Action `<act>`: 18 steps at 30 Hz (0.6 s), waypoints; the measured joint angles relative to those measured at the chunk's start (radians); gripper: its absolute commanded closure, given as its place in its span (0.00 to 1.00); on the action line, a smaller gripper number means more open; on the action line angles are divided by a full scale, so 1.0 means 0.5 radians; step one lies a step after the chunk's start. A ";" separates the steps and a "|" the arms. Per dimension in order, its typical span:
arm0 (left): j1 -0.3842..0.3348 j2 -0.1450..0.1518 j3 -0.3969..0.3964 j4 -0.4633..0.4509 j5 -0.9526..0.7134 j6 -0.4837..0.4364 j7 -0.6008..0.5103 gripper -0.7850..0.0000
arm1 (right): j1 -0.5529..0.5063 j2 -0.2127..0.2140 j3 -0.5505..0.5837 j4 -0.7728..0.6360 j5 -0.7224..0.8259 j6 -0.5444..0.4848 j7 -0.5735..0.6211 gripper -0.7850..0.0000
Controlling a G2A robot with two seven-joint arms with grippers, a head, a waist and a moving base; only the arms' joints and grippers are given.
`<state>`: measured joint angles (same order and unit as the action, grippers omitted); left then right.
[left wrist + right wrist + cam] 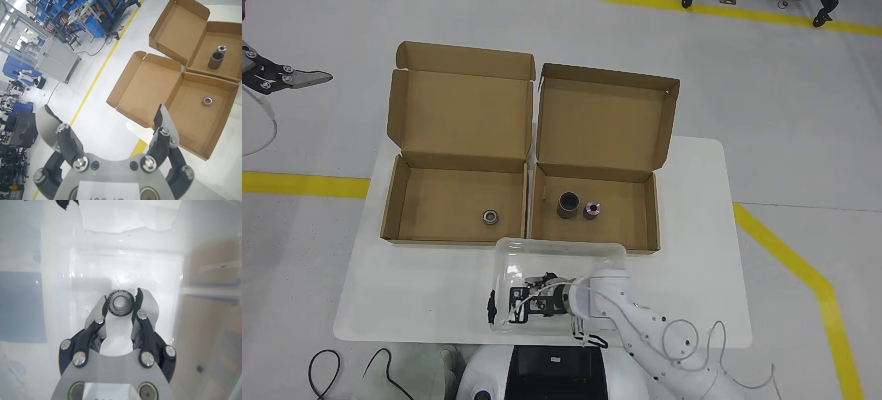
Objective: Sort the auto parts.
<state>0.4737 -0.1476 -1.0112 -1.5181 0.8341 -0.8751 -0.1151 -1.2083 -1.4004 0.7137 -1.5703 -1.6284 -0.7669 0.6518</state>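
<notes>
A clear plastic bin (507, 250) stands at the table's near edge, and my right gripper (526, 301) is down inside it. In the right wrist view the right gripper (121, 294) is shut on a small steel bearing (119, 304), with a pad pressed on each side. The left cardboard box (410, 205) holds one bearing ring (490, 215), (207, 101). The right cardboard box (627, 215) holds a dark sleeve (569, 204), (216, 61) and a small metal bushing (591, 209), (221, 48). My left gripper (103, 107) hangs open and holds nothing, out over the floor to the left of the boxes.
Both boxes have their lids folded back toward the far side of the white table (692, 250). Bare tabletop lies to the right of the bin and boxes. Yellow floor lines (302, 184) run beside the table.
</notes>
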 measured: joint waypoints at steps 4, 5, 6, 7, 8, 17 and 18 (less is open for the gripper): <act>0.000 0.000 0.000 0.000 0.000 0.000 0.000 0.00 | 0.003 0.002 -0.013 -0.003 -0.029 0.046 -0.017 1.00; 0.000 0.000 0.000 0.000 0.000 0.000 0.000 0.00 | 0.003 0.002 -0.014 -0.007 -0.034 0.058 -0.030 1.00; 0.000 0.000 0.000 0.000 0.000 0.000 0.000 0.00 | 0.002 0.004 -0.013 -0.013 -0.041 0.075 -0.052 1.00; 0.000 0.000 0.000 0.000 0.000 0.000 0.000 0.00 | 0.000 0.005 -0.011 -0.020 -0.047 0.086 -0.072 1.00; 0.000 0.000 0.000 0.000 0.000 0.000 0.000 0.00 | -0.004 0.008 -0.007 -0.027 -0.050 0.096 -0.093 1.00; 0.000 0.000 0.000 0.000 0.000 0.000 0.000 0.00 | -0.090 0.056 0.115 -0.139 0.014 0.088 -0.347 1.00; 0.000 0.000 0.000 0.000 0.000 0.000 0.000 0.00 | -0.104 0.067 0.138 -0.161 0.013 0.065 -0.391 1.00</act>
<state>0.4737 -0.1476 -1.0112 -1.5181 0.8341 -0.8751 -0.1151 -1.2601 -1.3670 0.7827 -1.6509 -1.6218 -0.7346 0.4562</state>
